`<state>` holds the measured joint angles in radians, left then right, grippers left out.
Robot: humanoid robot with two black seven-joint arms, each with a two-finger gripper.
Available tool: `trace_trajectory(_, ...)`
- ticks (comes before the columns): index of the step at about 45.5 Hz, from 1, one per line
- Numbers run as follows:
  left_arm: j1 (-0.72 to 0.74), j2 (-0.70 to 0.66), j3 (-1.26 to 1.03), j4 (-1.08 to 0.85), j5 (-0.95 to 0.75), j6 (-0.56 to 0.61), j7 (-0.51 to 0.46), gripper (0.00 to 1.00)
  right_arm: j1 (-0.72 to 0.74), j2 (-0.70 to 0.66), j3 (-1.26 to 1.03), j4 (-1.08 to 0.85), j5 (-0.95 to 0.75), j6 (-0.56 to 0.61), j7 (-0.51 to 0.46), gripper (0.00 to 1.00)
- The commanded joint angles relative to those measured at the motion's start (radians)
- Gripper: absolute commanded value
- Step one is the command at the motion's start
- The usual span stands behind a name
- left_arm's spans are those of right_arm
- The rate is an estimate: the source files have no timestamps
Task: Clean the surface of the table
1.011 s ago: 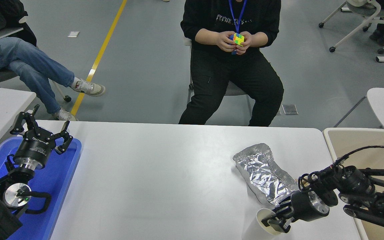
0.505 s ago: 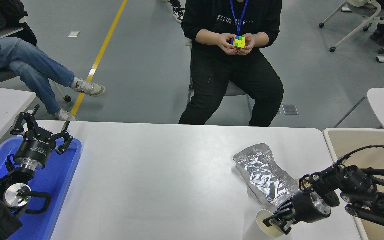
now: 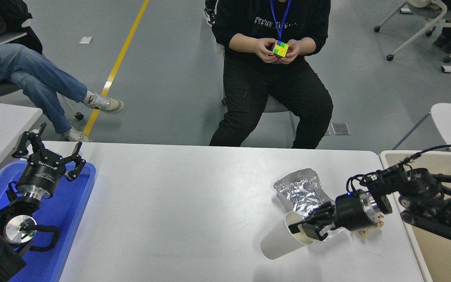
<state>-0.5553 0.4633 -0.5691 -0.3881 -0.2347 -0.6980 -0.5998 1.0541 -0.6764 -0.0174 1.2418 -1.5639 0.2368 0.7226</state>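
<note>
Right gripper (image 3: 307,231) pinches the rim of a white paper cup (image 3: 280,241), tilted above the table surface (image 3: 178,203) beside crumpled foil (image 3: 300,190). That thin rim could slip or crush. Left gripper (image 3: 49,150) sits spread over the blue tray (image 3: 73,207).

Brightness: the scene is evenly and brightly lit, with no dim corners.
Light source: soft overhead light is suggested by the short, faint shadows.
Glare: a pale sheen is seen across the middle of the bench (image 3: 194,203); bright glints are thrown off the crumpled foil (image 3: 298,190).
Shadows: a soft grey shadow is cast beneath the paper cup (image 3: 282,237).
Focus: still edges are rendered sharply throughout.
Blur: slight motion smear is seen on the right gripper and cup.
</note>
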Motion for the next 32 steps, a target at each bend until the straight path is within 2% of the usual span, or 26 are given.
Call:
trace_trajectory(1, 0.000, 0.000, 0.000, 0.000, 0.000, 0.000, 0.000, 1.00, 0.047, -0.008, 0.050, -0.007, 0.223, -0.001, 0.015, 0.00)
trace_trajectory(14, 0.000, 0.000, 0.000, 0.000, 0.000, 0.000, 0.000, 1.00, 0.043, -0.022, 0.126, -0.111, 0.459, -0.001, 0.015, 0.00)
trace_trajectory(32, 0.000, 0.000, 0.000, 0.000, 0.000, 0.000, 0.000, 1.00, 0.041, 0.000, 0.137, -0.580, 0.821, 0.012, 0.009, 0.00)
